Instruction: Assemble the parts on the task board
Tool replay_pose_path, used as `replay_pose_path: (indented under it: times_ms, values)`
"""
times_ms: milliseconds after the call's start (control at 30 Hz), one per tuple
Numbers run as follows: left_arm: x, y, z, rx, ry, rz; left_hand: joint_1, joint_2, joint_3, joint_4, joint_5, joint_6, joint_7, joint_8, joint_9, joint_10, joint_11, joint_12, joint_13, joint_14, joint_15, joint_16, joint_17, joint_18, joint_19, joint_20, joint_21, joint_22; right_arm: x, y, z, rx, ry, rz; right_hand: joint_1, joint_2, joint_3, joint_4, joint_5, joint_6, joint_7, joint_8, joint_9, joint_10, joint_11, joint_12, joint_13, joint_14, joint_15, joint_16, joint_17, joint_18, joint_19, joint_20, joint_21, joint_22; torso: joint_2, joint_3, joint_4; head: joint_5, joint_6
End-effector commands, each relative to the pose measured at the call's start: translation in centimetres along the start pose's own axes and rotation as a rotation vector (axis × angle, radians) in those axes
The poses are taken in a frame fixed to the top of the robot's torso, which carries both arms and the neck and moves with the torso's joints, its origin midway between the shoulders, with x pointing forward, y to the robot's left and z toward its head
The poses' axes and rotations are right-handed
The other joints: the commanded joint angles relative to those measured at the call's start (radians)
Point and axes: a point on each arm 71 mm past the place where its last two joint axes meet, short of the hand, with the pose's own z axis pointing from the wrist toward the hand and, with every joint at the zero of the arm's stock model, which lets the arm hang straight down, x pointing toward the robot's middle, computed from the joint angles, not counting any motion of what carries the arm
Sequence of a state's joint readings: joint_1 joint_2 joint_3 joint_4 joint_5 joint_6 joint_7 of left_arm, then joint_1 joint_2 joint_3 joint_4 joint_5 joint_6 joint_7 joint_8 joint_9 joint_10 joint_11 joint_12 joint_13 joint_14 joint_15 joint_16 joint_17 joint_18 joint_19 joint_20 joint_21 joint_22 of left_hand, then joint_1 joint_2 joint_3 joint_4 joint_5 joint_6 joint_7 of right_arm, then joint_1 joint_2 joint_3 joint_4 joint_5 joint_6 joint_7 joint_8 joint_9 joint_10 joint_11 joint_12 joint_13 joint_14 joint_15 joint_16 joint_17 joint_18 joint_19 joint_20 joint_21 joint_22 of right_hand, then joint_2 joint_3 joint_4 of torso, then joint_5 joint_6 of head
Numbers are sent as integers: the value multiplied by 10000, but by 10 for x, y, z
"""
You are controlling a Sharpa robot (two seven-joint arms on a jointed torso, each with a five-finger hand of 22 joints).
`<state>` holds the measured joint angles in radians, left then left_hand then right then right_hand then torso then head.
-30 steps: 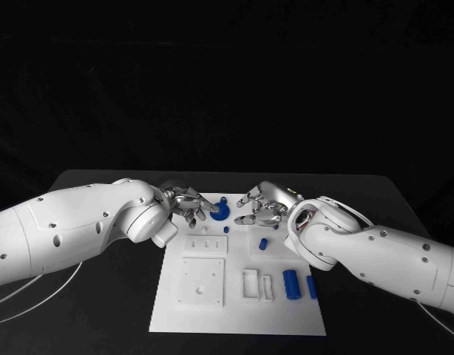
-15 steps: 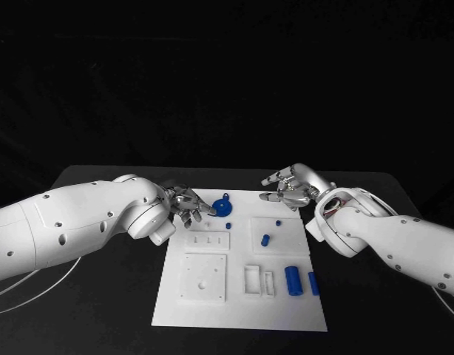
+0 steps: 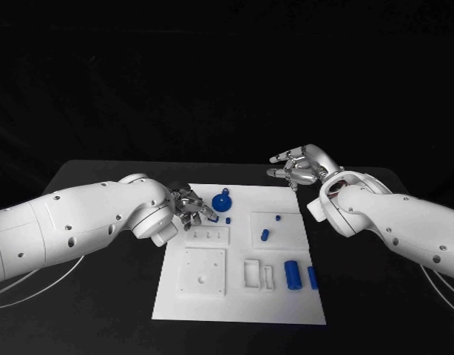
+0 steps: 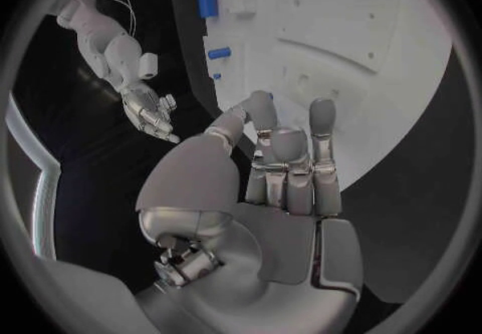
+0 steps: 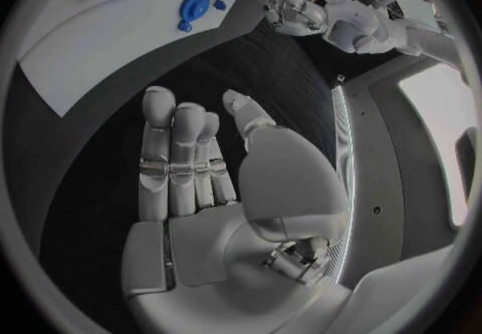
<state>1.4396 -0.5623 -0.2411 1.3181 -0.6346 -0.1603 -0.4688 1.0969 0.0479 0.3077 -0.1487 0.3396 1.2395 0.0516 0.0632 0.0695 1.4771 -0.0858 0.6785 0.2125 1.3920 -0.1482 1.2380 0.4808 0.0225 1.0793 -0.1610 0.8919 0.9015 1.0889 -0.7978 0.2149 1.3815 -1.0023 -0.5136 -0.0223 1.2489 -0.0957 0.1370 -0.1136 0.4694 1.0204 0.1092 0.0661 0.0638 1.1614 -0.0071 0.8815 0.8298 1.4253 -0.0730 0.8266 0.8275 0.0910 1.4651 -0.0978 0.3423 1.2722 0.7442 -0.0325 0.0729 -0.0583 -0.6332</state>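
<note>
**Where everything's sitting on the board**

The task board [image 3: 240,310] is lying mid-table [image 3: 99,310]. The round part [image 3: 222,202] is sitting near its far edge, with the left hand [image 3: 190,209] hanging just left of it. Two cylinders [image 3: 292,276] are lying near the board's right edge. The right hand [image 3: 299,168] is hovering beyond the far right corner.

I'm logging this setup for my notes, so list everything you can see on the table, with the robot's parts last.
task board: one, white, middle of the table.
table: one, black.
round part: one, blue, board's far end.
small pegs: three, blue, board's far half.
cylinder: one, blue, board's near right.
bar: one, blue, right of the cylinder.
left hand: silver, board's far left edge; grasp unclear.
right hand: silver, beyond board's far right corner, holding nothing.
</note>
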Motion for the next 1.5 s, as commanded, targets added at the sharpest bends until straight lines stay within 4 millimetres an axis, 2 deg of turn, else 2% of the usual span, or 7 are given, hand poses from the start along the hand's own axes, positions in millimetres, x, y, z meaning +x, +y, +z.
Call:
replay_pose_path:
  times_ms: [33,567,767,933,1167,1333,1500]
  values:
    - [6,3,2,-221,175,545,-123,191,77,-34,31,2257,-1132,191,6097,386,-175,101,11,84,-13,63,12,-63,24,-17,49,36,-1,1,1,-112,-81,350,-119,24,2,-87,111,34,5,-42,-13,-69,7,51,-26,42,-34,-40,14,145,411,39,-43,-11,14,-6,-14,3,-69]
    - [16,7,4,14,-367,1668,-125,256,-36,-74,-28,2353,-1188,401,6489,383,-171,534,86,166,-20,406,404,-41,58,-3,115,152,0,2,2,-121,-49,422,-202,13,78,-152,398,35,7,-42,-13,-99,3,101,-124,50,-37,-80,45,147,410,35,-89,-42,22,-5,-7,7,-181]
    - [17,10,5,-8,-528,1851,-104,258,-29,-93,-17,2338,-1186,429,6529,388,-175,576,61,186,-18,439,434,-54,400,32,-407,233,-1,2,1,-126,-50,429,-221,15,103,-162,448,38,7,-41,-13,-105,3,110,-139,56,-38,-82,53,146,413,34,-77,-42,29,-10,-3,-4,-213]
    - [16,12,5,-27,-634,1971,-73,243,-26,-104,-5,2345,-1195,434,6524,374,-164,594,43,197,-6,466,445,-94,659,39,-1130,1165,-1,2,1,-111,-55,440,-241,10,129,-173,477,34,6,-43,-14,-110,1,119,-156,57,-40,-89,59,147,413,33,-78,-45,23,-10,-8,3,-224]
    - [17,14,5,-57,-664,2060,-73,243,-26,-104,-5,2345,-1195,434,6524,374,-164,594,43,197,-6,466,445,-94,659,39,-1130,1165,-2,2,0,-103,-44,447,-259,5,142,-181,501,40,6,-41,-13,-110,2,131,-169,62,-42,-93,66,147,413,32,-83,-50,23,-12,-8,-10,-250]
    - [17,15,4,-97,-622,2126,-102,255,-29,-100,3,2352,-1194,453,6510,386,-171,620,60,200,-1,480,441,-127,1101,46,-2364,2633,-2,2,0,-90,-30,446,-259,5,142,-181,501,40,6,-41,-13,-110,2,131,-169,62,-42,-93,66,147,413,32,-83,-50,27,-14,-7,-14,-266]
    - [18,16,4,-133,-539,2186,-108,245,-40,-90,-3,2349,-1194,453,6489,393,-164,610,60,190,-2,483,432,-156,1242,42,-2743,3049,-2,1,0,-79,-11,446,-265,5,143,-182,506,39,7,-42,-13,-111,2,134,-173,63,-41,-95,68,147,413,32,-82,-51,27,-15,-14,-16,-279]
